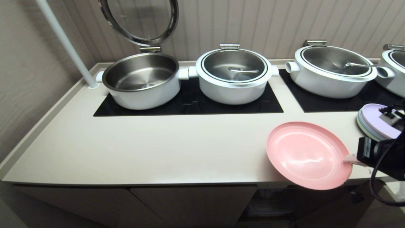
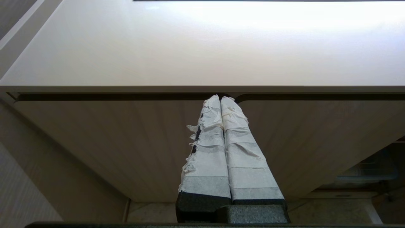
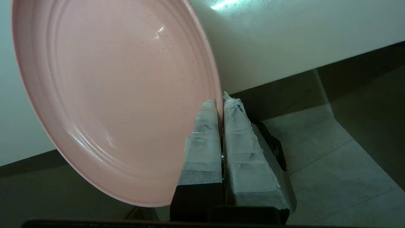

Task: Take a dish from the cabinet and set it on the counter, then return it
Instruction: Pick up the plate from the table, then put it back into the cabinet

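Now round glossy pink dish (image 1: pixel 305 153), taped fingers (image 3: pixel 202 139)

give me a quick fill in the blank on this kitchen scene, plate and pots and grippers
1. The right gripper is shut on the rim of the ____ plate.
2. The plate hangs partly past the counter's ____ edge.
3. The pot at far left has its lid ____.
4. The left gripper's fingers are ____.

Answers: pink; front; raised; shut

A buffet-style kitchen — lidded white pots (image 1: pixel 234 76) on black cooktop panels (image 1: pixel 190 104), beige counter (image 1: pixel 142 148).
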Tool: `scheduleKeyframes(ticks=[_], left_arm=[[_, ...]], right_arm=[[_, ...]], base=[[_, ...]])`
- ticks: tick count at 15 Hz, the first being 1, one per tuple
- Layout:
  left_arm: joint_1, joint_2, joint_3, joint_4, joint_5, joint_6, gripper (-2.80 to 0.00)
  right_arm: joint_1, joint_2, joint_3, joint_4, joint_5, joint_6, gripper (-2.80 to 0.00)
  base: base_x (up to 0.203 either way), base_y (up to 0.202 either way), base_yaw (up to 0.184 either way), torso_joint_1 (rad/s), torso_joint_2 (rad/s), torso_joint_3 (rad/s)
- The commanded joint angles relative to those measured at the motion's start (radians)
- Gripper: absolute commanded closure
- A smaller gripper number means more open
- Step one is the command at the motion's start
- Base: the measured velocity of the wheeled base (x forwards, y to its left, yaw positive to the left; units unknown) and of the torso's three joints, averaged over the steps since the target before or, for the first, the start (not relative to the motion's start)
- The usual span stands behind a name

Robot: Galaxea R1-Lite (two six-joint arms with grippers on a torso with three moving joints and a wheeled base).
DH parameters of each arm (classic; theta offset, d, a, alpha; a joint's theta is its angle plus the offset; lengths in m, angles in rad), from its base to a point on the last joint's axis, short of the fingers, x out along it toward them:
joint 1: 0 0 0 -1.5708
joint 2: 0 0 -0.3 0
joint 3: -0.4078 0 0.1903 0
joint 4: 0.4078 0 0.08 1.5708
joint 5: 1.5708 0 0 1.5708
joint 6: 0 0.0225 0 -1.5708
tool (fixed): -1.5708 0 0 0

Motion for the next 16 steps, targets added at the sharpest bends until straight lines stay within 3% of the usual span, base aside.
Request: scheduleKeyframes(ticks=[1,6,12,16], left_arm=[[0.0,0.0,0.0,0.0,0.0,0.001,0.0],[0.0,0.0,0.0,0.0,0.0,0.0,0.0],[0.0,0.0,0.0,0.0,0.0,0.001,0.0],[0.0,0.0,0.0,0.0,0.0,0.0,0.0]], right_arm=[[0.0,-0.063,0.027,0.005,0.001,0.004,0.0],[-0.001,-0.119,0.054,0.033,0.005,0.013,0.0],[-0.001,-0.246,0.195,0.039,0.1,0.023,0.0],[-0.001,-0.347,0.27,0.05,0.121,0.025,0.0]], base=[[0.0,0.0,0.0,0.0,0.0,0.0],[0.0,0.0,0.0,0.0,0.0,0.0],[0.0,0.0,0.0,0.0,0.0,0.0],[0.0,0.0,0.0,0.0,0.0,0.0]])
